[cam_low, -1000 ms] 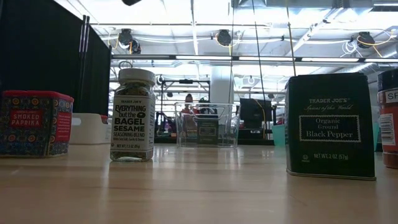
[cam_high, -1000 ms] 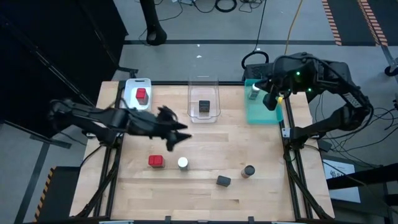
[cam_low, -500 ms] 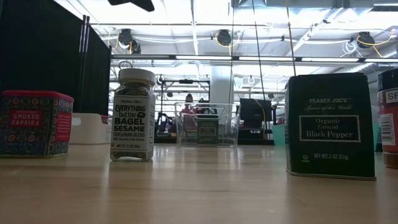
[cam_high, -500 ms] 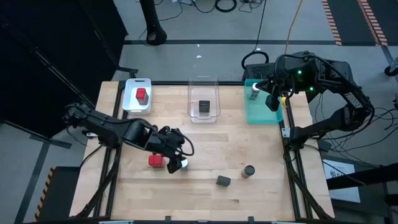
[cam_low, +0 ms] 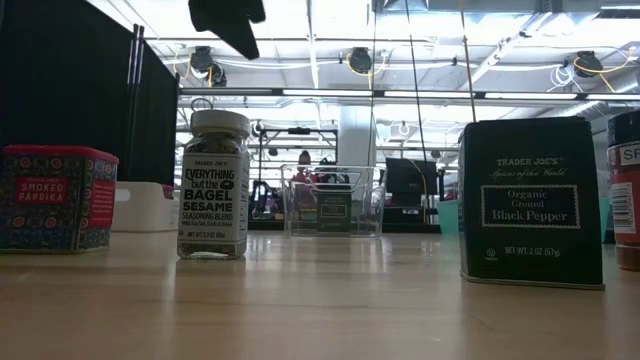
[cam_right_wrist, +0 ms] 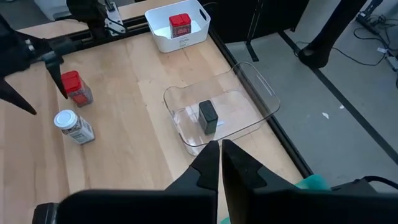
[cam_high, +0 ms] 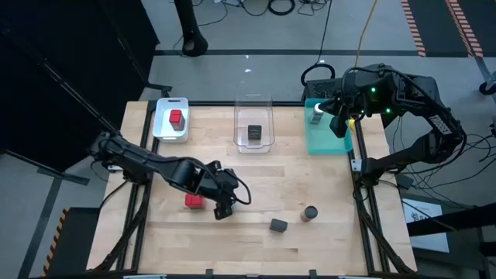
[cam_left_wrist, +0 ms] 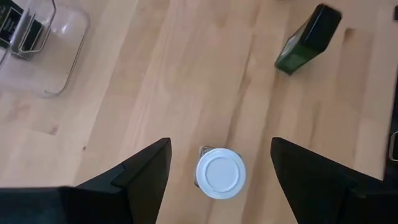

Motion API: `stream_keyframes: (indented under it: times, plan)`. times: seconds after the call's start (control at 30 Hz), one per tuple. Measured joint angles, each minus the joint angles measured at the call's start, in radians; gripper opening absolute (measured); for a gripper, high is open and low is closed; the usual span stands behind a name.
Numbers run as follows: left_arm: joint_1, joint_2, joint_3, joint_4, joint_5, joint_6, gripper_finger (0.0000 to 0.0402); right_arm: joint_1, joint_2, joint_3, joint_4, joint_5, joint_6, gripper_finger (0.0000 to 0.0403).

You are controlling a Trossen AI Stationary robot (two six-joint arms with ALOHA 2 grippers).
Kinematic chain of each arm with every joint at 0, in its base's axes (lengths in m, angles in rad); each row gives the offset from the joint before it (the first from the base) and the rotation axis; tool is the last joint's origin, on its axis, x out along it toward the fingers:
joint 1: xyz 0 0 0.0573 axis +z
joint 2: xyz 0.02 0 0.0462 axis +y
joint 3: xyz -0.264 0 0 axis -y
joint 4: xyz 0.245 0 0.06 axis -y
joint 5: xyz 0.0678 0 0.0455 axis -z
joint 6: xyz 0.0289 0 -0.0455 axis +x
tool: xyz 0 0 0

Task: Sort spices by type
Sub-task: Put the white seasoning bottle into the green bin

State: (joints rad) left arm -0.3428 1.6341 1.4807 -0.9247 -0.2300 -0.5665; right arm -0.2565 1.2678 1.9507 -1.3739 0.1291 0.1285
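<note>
My left gripper (cam_left_wrist: 221,165) is open and hovers above a clear jar with a white round cap (cam_left_wrist: 220,173), one finger on each side, clear of it. In the low view the gripper (cam_low: 228,20) hangs well above that jar (cam_low: 213,185), which stands upright on the table. In the high view the gripper (cam_high: 225,203) hides the jar. A red tin (cam_high: 194,201), a dark tin (cam_high: 278,225) and a dark-topped jar (cam_high: 309,212) stand on the table. My right gripper (cam_right_wrist: 221,163) is shut and waits over the teal tray (cam_high: 325,139).
The white tray (cam_high: 161,128) holds a red tin (cam_high: 176,118), the clear tray (cam_high: 252,108) a dark tin (cam_high: 254,132), and the teal tray a jar (cam_high: 316,115). All three trays line the far edge. Bare wood lies between the trays and the loose spices.
My left gripper has swung from the table's middle toward the near edge and come down over the white-capped jar, dropping into the top of the low view. The jar and the other spices have stayed put.
</note>
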Motion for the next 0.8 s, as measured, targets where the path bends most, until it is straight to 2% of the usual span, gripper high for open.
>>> stream_keyframes:
  times: [0.47, 0.8]
  plan:
    - [-0.001, 0.042, 0.000, -0.007, -0.014, -0.001, 0.0278, 0.000, 0.000, 0.000, 0.004, 0.000, 0.017, 0.0000]
    - [-0.009, 0.042, 0.000, -0.009, 0.016, -0.001, 0.0284, 0.000, 0.000, 0.000, 0.016, 0.000, 0.035, 0.0000]
